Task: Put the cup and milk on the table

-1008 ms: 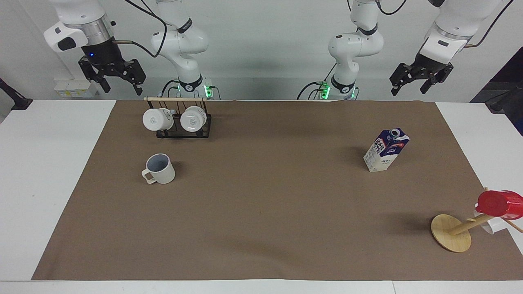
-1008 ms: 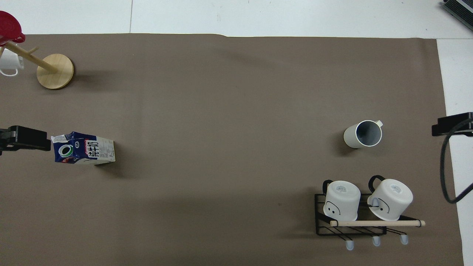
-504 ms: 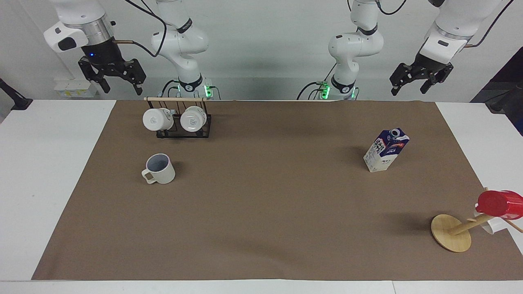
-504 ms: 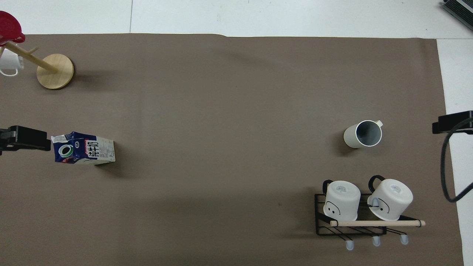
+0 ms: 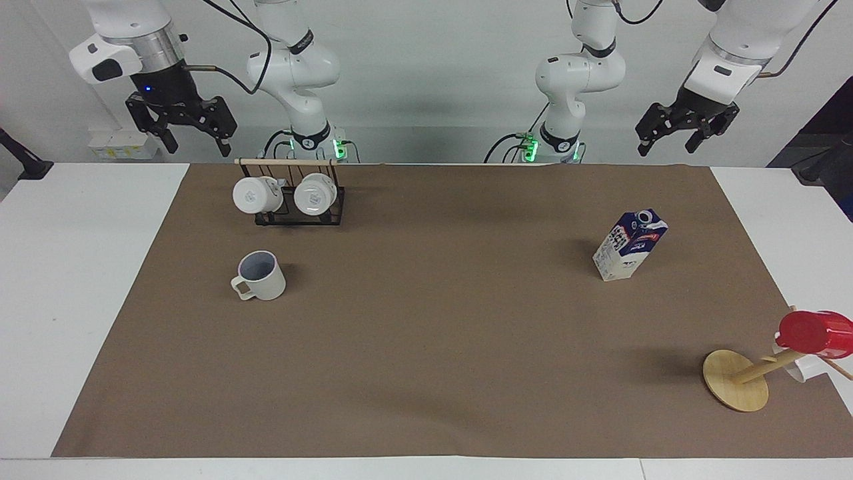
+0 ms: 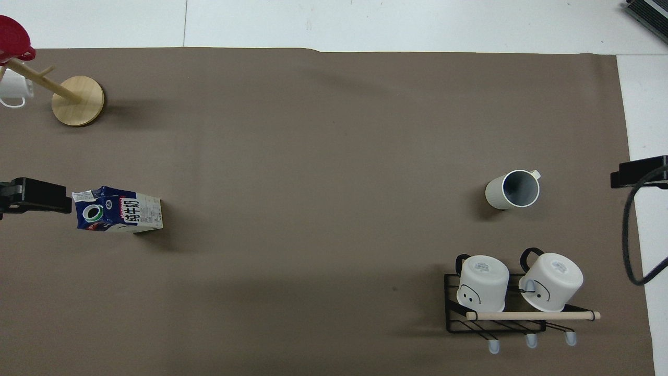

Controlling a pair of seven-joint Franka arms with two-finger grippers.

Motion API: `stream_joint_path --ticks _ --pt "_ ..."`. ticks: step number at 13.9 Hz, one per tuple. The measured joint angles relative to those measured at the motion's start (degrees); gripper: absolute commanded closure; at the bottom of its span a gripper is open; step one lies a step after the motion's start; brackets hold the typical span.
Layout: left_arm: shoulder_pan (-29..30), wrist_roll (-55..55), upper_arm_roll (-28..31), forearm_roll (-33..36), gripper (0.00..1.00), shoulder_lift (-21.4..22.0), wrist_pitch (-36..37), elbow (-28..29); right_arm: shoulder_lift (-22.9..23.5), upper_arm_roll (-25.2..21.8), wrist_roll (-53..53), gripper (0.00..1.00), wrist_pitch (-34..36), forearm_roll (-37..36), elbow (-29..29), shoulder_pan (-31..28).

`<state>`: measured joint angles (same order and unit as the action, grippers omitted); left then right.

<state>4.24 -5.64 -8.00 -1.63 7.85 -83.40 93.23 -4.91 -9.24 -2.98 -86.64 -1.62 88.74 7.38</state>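
Both grippers hang raised and empty at the robots' edge of the table (image 5: 80,280), jaws spread: right gripper (image 5: 181,127), left gripper (image 5: 686,130). Cup (image 5: 261,276) stands upright on the mat below the right gripper; milk (image 5: 630,245) stands upright below the left gripper. Neither is touched.

A robotics lab, not a home. Two white arms bolted at the edge of a plain white surface (image 5: 80,267), green status lights glowing at their bases, black cables looping overhead. Bare pale wall, a brown paper-like mat (image 5: 426,347) laid as a work area, household props such as a mug rack (image 5: 293,197) staged on it.
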Motion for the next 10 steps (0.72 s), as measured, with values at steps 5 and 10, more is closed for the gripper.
stream_joint_path --ticks 5,10 --pt "0.0 0.0 0.01 0.0 0.0 0.0 0.0 0.0 0.0 -0.01 0.0 0.0 0.74 0.0 0.03 -0.01" --pt "0.0 0.0 0.01 0.0 0.0 0.0 0.0 0.0 0.0 -0.02 0.0 0.0 0.74 0.0 0.24 -0.01"
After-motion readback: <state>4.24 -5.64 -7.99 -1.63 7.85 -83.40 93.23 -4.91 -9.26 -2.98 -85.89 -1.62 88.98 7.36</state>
